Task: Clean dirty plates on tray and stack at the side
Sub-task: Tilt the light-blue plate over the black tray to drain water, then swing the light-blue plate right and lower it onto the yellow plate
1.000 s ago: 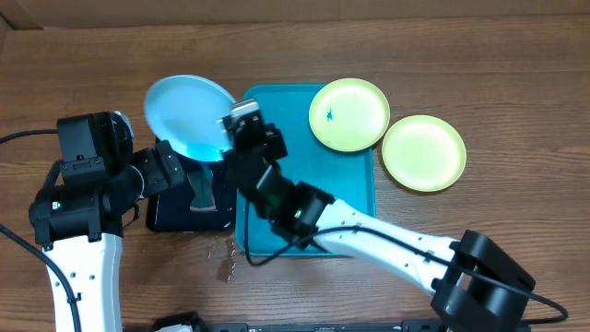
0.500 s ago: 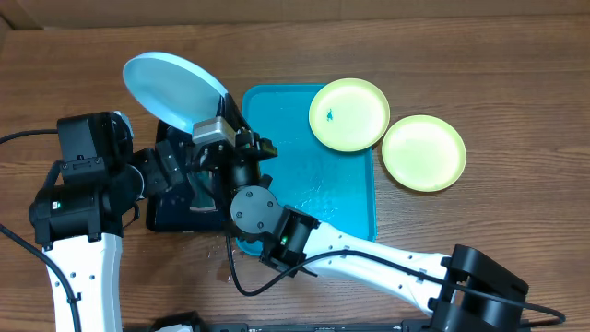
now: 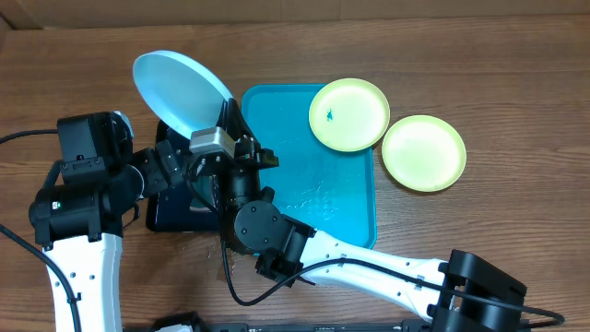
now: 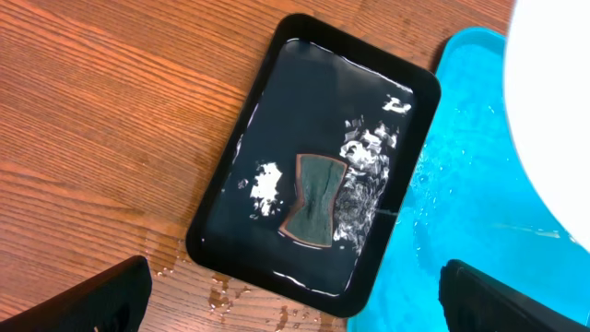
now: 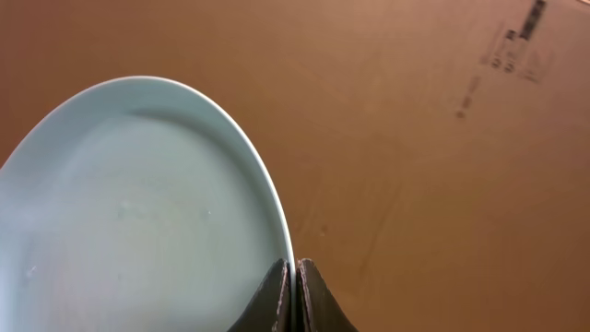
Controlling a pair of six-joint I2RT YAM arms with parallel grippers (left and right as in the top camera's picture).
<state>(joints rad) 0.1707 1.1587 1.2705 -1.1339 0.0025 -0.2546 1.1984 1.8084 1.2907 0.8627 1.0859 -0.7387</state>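
My right gripper (image 3: 225, 117) is shut on the rim of the light-blue plate (image 3: 178, 91) and holds it tilted in the air, above the far end of the black tray. In the right wrist view the fingers (image 5: 295, 277) pinch the plate's edge (image 5: 138, 203). A yellow-green plate with a small blue smudge (image 3: 348, 113) lies on the far right corner of the turquoise tray (image 3: 318, 189). A second yellow-green plate (image 3: 423, 152) lies on the table to the right of the tray. My left gripper (image 4: 300, 314) is open and empty above the black tray's left edge.
The black tray (image 4: 277, 120) holds water, foam and a dark sponge (image 4: 315, 200), and it touches the turquoise tray's left side (image 4: 461, 221). Water drops lie on the wood at its near edge. The right arm crosses over the turquoise tray's near left part.
The right gripper has lifted the blue plate higher above the black tray. The left arm has not moved.
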